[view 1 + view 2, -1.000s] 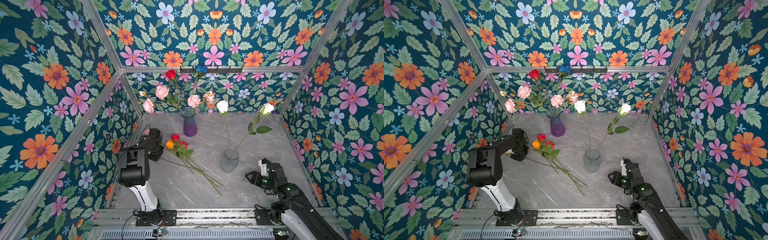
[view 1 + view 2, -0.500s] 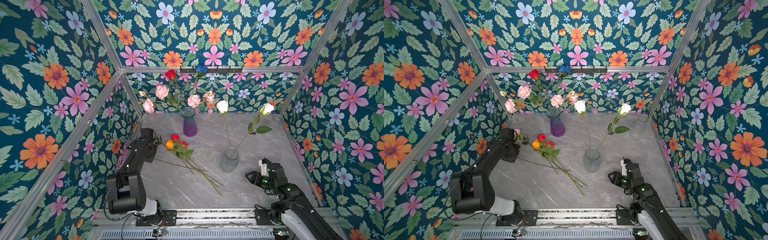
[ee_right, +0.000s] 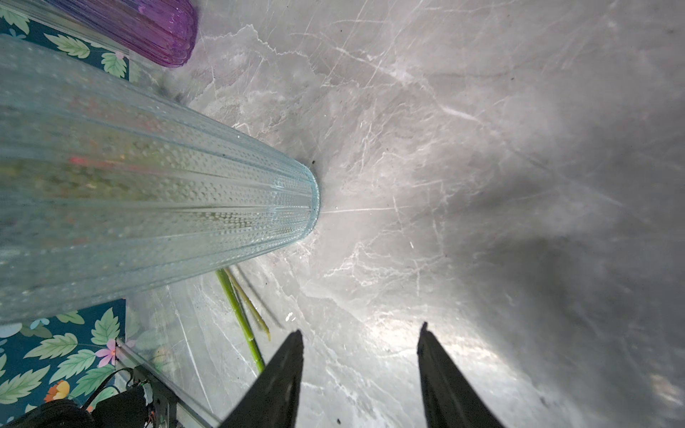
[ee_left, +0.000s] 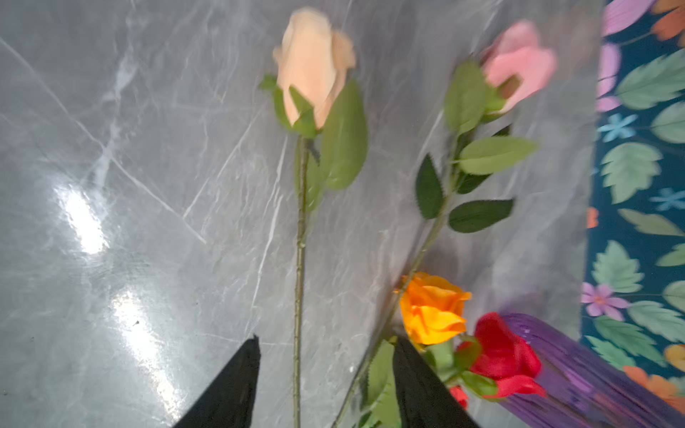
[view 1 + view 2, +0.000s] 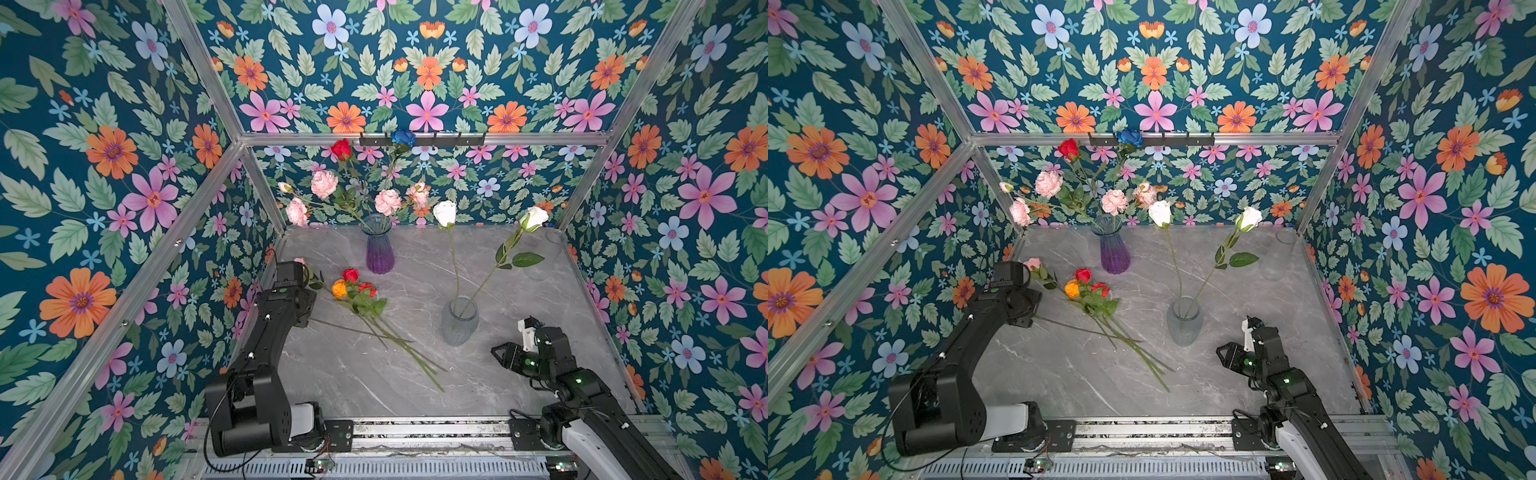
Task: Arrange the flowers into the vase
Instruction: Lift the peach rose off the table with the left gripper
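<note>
Loose flowers lie on the grey table: a cream rose (image 4: 315,63), a pink rose (image 4: 519,63), an orange rose (image 5: 339,288) and red roses (image 5: 350,274). My left gripper (image 4: 326,339) hangs open low over them. The cream rose's stem and the pink rose's stem both run between its fingers without being pinched. In both top views the arm hides the cream bloom. A purple vase (image 5: 379,253) holds pink carnations, a red rose and a blue rose. The clear vase (image 5: 459,322) holds two white roses (image 5: 444,212). My right gripper (image 3: 361,328) stands open and empty beside the clear vase.
An empty clear glass (image 5: 555,245) stands in the back right corner. Stem ends (image 3: 241,307) reach toward the clear vase's foot. Flowered walls close in on three sides, and the left arm works close to the left wall. A metal rail (image 5: 415,428) runs along the front.
The left arm's elbow has dropped low toward the front rail, and its wrist has stayed over the loose flowers. Its jaws have opened. The right arm has not moved.
</note>
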`<control>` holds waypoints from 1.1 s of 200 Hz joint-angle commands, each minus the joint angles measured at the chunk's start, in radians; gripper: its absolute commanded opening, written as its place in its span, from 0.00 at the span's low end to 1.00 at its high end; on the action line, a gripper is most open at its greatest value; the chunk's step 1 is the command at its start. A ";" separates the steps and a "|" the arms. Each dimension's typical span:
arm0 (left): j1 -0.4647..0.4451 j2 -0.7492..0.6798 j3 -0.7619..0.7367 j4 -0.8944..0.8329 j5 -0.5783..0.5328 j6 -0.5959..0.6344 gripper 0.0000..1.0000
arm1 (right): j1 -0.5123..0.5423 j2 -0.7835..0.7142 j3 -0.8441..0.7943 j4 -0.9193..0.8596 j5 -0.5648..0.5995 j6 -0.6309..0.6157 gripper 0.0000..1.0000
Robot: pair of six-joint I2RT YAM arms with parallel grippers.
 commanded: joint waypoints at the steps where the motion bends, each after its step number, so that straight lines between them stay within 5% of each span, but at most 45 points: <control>1: -0.003 0.056 -0.002 -0.017 0.048 0.019 0.55 | 0.000 -0.005 -0.002 0.008 0.003 0.003 0.51; 164: -0.006 0.407 0.098 0.019 -0.008 0.058 0.45 | 0.000 -0.016 -0.003 0.004 0.005 0.004 0.52; 220: -0.004 0.439 0.094 0.027 0.004 0.066 0.21 | 0.001 -0.018 -0.001 0.002 0.009 0.004 0.51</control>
